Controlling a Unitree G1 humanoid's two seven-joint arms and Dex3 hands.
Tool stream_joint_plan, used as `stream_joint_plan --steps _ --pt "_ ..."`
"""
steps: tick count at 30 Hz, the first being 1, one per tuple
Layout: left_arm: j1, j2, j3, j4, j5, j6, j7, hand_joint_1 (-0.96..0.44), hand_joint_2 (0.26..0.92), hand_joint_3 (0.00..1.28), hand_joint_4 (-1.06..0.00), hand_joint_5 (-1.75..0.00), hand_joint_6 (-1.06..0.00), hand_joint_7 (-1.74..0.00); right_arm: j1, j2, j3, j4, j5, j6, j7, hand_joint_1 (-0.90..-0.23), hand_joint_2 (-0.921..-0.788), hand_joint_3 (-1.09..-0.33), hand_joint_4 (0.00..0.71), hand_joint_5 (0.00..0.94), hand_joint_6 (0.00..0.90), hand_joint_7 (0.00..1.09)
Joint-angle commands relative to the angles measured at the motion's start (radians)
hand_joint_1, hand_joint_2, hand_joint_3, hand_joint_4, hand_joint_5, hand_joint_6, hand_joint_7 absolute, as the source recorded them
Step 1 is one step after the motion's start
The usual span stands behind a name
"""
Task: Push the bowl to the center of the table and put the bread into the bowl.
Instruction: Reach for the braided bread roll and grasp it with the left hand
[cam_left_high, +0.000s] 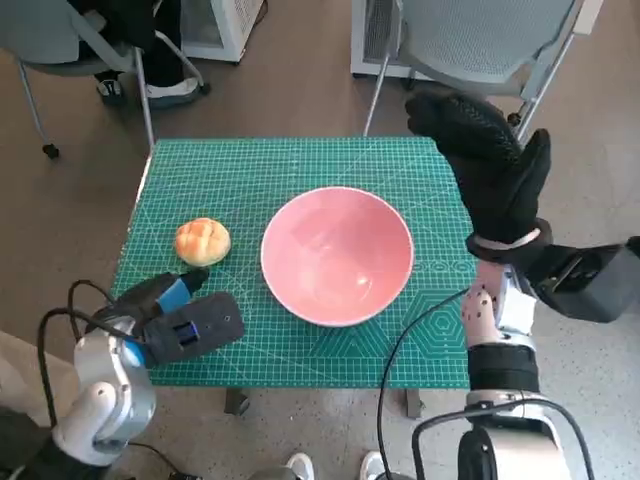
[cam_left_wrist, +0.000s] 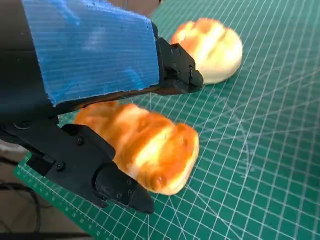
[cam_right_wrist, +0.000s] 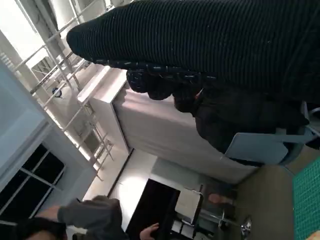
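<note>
The pink bowl (cam_left_high: 337, 255) stands empty in the middle of the green mat (cam_left_high: 300, 165). One round bread roll (cam_left_high: 202, 241) (cam_left_wrist: 210, 47) lies on the mat to the bowl's left. A second bread roll (cam_left_wrist: 145, 145) sits on the mat inside my left hand (cam_left_high: 175, 320) (cam_left_wrist: 90, 75), between its two jaws; the head view hides this roll under the hand. My right hand (cam_left_high: 490, 165) (cam_right_wrist: 225, 40) is raised above the table's right edge, fingers stretched out, holding nothing.
Two grey chairs (cam_left_high: 480, 40) stand behind the table, and a person's legs and shoes (cam_left_high: 150, 90) show at the back left. Shoes (cam_left_high: 300, 465) show at the front edge. Cables (cam_left_high: 410, 340) hang by my right forearm. A person's hand (cam_right_wrist: 90, 215) shows in the right wrist view.
</note>
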Motion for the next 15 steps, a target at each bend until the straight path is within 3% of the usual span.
stream_joint_plan --steps 1,15 --pt "-0.026 -0.017 -0.013 0.041 0.01 -0.003 -0.001 -0.26 0.694 0.01 -0.13 0.0 -0.32 0.0 0.029 -0.006 -0.001 -0.003 0.005 0.014 0.016 -0.692 -0.921 -0.869 0.118 0.0 0.165 0.15" --pt "-0.029 -0.04 -0.02 0.107 -0.006 -0.028 -0.003 -0.13 0.701 0.01 -0.13 0.0 -0.32 0.0 0.028 -0.012 -0.006 -0.002 0.008 0.012 0.023 -0.703 -0.921 -0.865 0.118 0.0 0.163 0.16"
